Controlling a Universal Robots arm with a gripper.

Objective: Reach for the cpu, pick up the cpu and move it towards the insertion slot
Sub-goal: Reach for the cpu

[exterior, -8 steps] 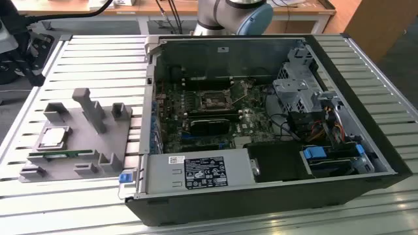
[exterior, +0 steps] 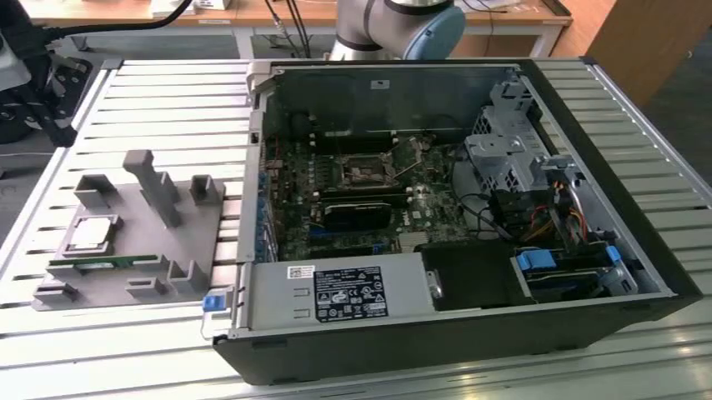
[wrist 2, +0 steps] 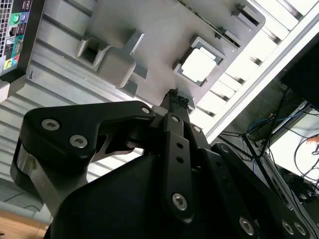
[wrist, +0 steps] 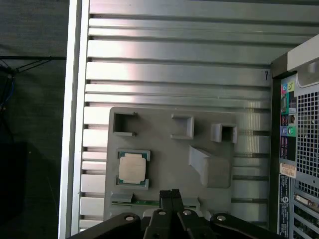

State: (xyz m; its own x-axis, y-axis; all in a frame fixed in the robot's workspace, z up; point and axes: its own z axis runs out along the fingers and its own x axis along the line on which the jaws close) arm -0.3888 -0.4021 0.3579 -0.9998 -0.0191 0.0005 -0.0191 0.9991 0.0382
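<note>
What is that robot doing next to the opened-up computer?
The robot arm's gripper hovers over the grey fixture that sits on the table beside the open computer case. Its fingers are pressed together and hold nothing. The cpu lies in its recess in the fixture, untouched, close to the fingertips in both wrist views. The insertion slot is on the motherboard inside the case, well apart from the cpu.

Robotics lab, slotted aluminium bench, opened computer case
</note>
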